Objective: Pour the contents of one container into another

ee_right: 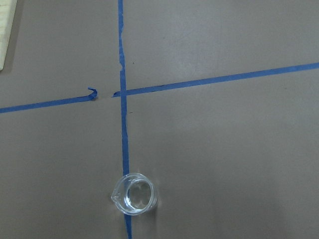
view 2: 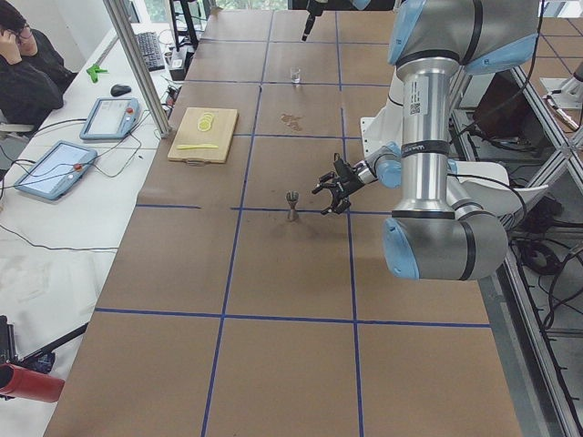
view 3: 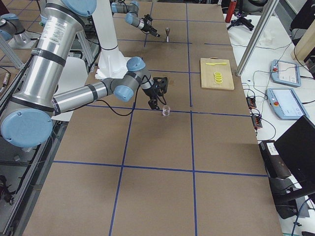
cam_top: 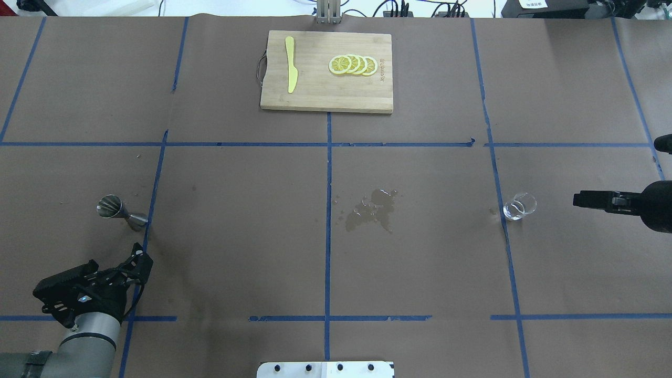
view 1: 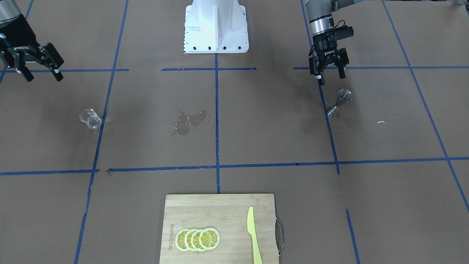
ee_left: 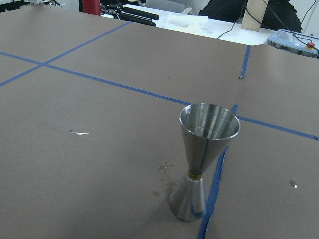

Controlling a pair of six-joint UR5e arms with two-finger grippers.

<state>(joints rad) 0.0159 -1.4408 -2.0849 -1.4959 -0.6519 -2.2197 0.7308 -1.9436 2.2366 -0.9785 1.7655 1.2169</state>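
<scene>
The small clear cup [view 1: 90,118] stands upright on the brown paper beside a blue tape line, also seen from above in the right wrist view [ee_right: 133,194]. My right gripper [view 1: 44,77] hangs open above and behind it, well apart from it. The steel jigger [view 1: 340,102] stands upright on a tape line, its wide cone up, close in the left wrist view [ee_left: 202,159]. My left gripper [view 1: 331,79] hovers open just behind the jigger, holding nothing. I cannot tell whether the cup holds liquid.
A wet spill [view 1: 188,123] marks the paper near the table's middle. A wooden cutting board [view 1: 220,209] with lemon slices [view 1: 198,239] and a yellow knife [view 1: 253,234] lies at the operators' edge. The robot's white base [view 1: 216,25] is between the arms.
</scene>
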